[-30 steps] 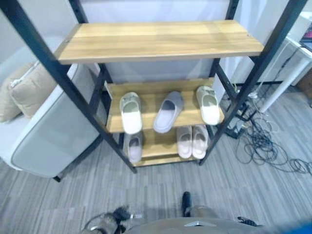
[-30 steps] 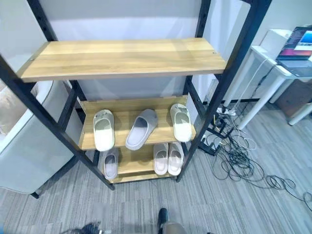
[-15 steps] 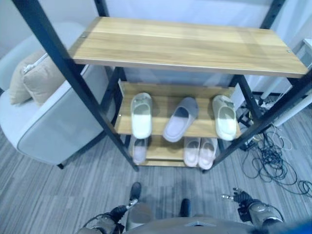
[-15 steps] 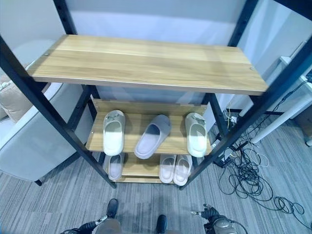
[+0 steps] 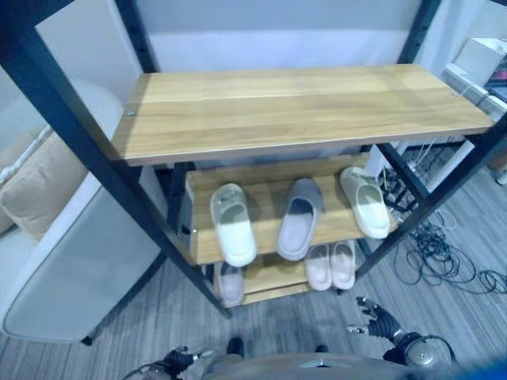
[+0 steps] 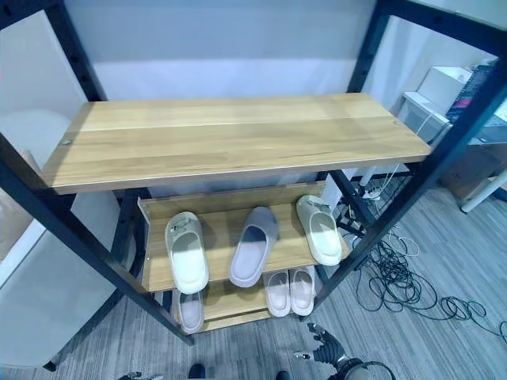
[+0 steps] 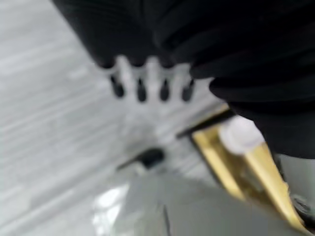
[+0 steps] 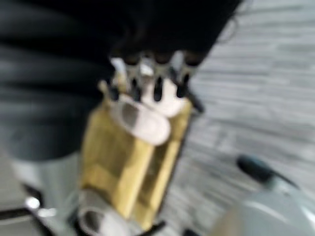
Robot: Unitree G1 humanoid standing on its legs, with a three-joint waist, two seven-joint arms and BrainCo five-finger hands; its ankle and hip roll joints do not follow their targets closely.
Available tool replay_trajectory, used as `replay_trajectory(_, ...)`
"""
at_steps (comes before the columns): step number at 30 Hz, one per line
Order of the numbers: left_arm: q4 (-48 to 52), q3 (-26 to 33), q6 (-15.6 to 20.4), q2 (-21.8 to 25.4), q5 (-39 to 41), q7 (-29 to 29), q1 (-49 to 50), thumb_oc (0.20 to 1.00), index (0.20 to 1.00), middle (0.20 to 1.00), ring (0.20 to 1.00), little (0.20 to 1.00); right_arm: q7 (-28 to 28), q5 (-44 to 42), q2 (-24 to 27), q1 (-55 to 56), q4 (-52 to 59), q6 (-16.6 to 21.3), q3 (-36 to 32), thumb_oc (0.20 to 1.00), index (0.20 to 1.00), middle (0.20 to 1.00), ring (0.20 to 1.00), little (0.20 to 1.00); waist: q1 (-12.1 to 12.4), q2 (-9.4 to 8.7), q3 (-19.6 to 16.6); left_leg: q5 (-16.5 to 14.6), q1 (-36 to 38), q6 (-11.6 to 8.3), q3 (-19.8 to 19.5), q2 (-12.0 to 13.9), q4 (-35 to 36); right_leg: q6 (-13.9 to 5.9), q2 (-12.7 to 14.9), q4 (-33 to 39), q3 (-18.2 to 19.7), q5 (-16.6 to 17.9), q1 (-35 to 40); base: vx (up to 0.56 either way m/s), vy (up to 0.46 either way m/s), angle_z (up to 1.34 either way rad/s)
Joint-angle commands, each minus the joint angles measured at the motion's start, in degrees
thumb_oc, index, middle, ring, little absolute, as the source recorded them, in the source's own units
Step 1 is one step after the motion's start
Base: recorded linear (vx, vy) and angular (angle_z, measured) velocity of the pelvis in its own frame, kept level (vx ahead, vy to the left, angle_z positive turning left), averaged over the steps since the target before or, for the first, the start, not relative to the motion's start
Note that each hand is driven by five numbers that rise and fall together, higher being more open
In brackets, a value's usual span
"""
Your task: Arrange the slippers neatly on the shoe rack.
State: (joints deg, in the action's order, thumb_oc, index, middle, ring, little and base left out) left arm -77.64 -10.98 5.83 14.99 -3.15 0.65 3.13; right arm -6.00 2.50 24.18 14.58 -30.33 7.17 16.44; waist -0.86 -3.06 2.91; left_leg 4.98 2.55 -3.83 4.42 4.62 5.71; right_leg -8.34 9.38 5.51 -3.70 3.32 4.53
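The shoe rack (image 5: 301,107) has a black frame and wooden shelves, and its top shelf is bare. On the middle shelf lie a cream slipper (image 5: 234,224) at the left, a grey slipper (image 5: 299,218) slightly askew in the middle, and a second cream slipper (image 5: 366,202) at the right. The bottom shelf holds one grey slipper (image 5: 230,283) at the left and a pale pink pair (image 5: 331,265) side by side. My left hand (image 5: 178,360) hangs low over the floor, fingers (image 7: 141,81) straight and holding nothing. My right hand (image 5: 376,321) is low at the right, fingers (image 8: 147,69) straight, apart from the rack.
A light grey armchair (image 5: 79,253) with a beige cushion (image 5: 36,194) stands close against the rack's left side. Black cables (image 5: 444,261) lie tangled on the grey floor to the right. A white table (image 5: 475,71) stands at the far right.
The whole view has swung and risen, so the camera moved. My right hand shows a little higher at the lower right. The slippers lie where they were.
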Motion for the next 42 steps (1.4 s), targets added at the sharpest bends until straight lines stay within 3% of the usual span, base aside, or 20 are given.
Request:
replay_trajectory(1, -0.4, -0.8, 1.1, -1.1, -2.6, 0.3, -0.6, 1.000, 1.000, 1.000, 1.000, 1.000, -0.3, 2.5, 5.3, -0.1, 9.8, 4.4, -0.7, 1.000, 1.000, 1.000, 1.000, 1.000, 1.0, 0.37, 1.8, -4.3, -1.9, 1.00, -1.8, 1.7, -2.4, 0.71, -0.8, -5.6, 1.9, -3.9, -2.8, 0.02, 0.003, -0.09)
replay_trajectory(7, -0.9, -1.6, 1.7, -3.0, -5.2, 0.4, -1.0, 1.000, 1.000, 1.000, 1.000, 1.000, -3.0, 8.9, 9.4, 3.2, 21.5, 6.5, 2.1, 1.000, 1.000, 1.000, 1.000, 1.000, 0.8, 0.85, 1.5, -4.1, -1.1, 0.65, -1.7, 2.2, -1.1, 0.47, -1.0, -4.2, 1.3, -3.5, -2.2, 0.01, 0.007, -0.08)
replay_trajectory(13, 0.2, -3.0, 2.3, -3.8, -5.9, 1.8, -2.3, 1.000, 1.000, 1.000, 1.000, 1.000, -3.7, 10.0, 12.6, 3.8, 31.8, 9.2, 4.1, 1.000, 1.000, 1.000, 1.000, 1.000, 0.3, 0.73, 1.1, -4.1, -1.4, 0.50, -1.6, 2.3, -0.7, 0.12, -1.2, -3.5, 0.9, -3.2, -2.2, -0.01, 0.000, 0.04)
replay_trajectory(15, 1.6, -4.4, 3.0, -3.8, -6.9, 2.3, -2.3, 1.000, 1.000, 1.000, 1.000, 1.000, -1.7, 11.8, 15.6, 3.2, 38.4, 11.7, 3.7, 1.000, 1.000, 1.000, 1.000, 1.000, 0.2, 0.94, 1.3, -3.7, -1.8, 0.54, -1.7, 2.2, -0.7, -0.09, -0.9, -3.7, 0.8, -2.9, -2.6, 0.00, 0.009, -0.05)
replay_trajectory(19, 3.6, -6.7, 3.4, -3.2, -7.6, 2.7, -2.6, 1.000, 1.000, 1.000, 1.000, 1.000, 3.4, 13.3, 17.4, -1.0, 41.4, 11.5, 0.6, 1.000, 1.000, 1.000, 1.000, 1.000, 0.4, 1.74, 2.7, -3.9, -2.5, 0.57, -2.0, 2.1, -0.7, -0.45, -0.5, -4.7, 0.5, -3.6, -3.7, -0.04, 0.001, 0.02)
replay_trajectory(25, 7.1, -11.0, 4.3, -2.8, -4.7, 3.3, -5.0, 1.000, 1.000, 1.000, 1.000, 1.000, 17.9, 16.3, 18.5, -18.2, 32.5, 7.5, -7.2, 1.000, 1.000, 1.000, 1.000, 1.000, 1.7, 4.74, 9.2, -2.2, -8.8, 1.27, -3.6, 1.3, -2.2, -0.02, 0.1, -8.2, 0.7, -3.1, -10.7, -0.19, 0.015, 0.01)
replay_trajectory(29, 7.7, -14.3, 4.6, -2.6, -3.4, 3.1, -7.5, 1.000, 1.000, 1.000, 1.000, 1.000, 25.9, 15.3, 19.2, -36.1, 20.3, 5.1, -6.2, 1.000, 1.000, 1.000, 1.000, 1.000, 3.7, 6.79, 13.0, -1.4, -14.9, 1.41, -4.6, 0.9, -4.9, 0.31, 0.1, -11.1, 1.3, -3.1, -16.2, -0.14, -0.006, -0.07)
replay_trajectory(33, 7.8, -17.6, 5.0, -2.9, -3.1, 3.0, -8.4, 1.000, 1.000, 1.000, 1.000, 1.000, 30.8, 14.1, 19.8, -50.3, 10.5, 4.5, -3.3, 1.000, 1.000, 1.000, 1.000, 1.000, 5.7, 8.56, 14.5, -0.1, -18.6, 1.15, -5.3, 1.0, -4.9, 0.37, 0.1, -12.1, 1.1, -3.2, -19.6, -0.02, -0.024, 0.20)
replay_trajectory(42, 11.2, -19.8, 6.3, -2.0, -2.3, 4.5, -10.0, 1.000, 1.000, 1.000, 1.000, 1.000, 35.2, 15.5, 23.2, -63.8, 9.7, 4.3, -1.6, 1.000, 1.000, 1.000, 1.000, 1.000, 7.7, 9.58, 15.2, 0.7, -22.5, 0.87, -7.3, 0.5, -4.2, 0.51, 0.0, -14.1, -0.1, -4.7, -23.0, 0.06, -0.036, 0.10)
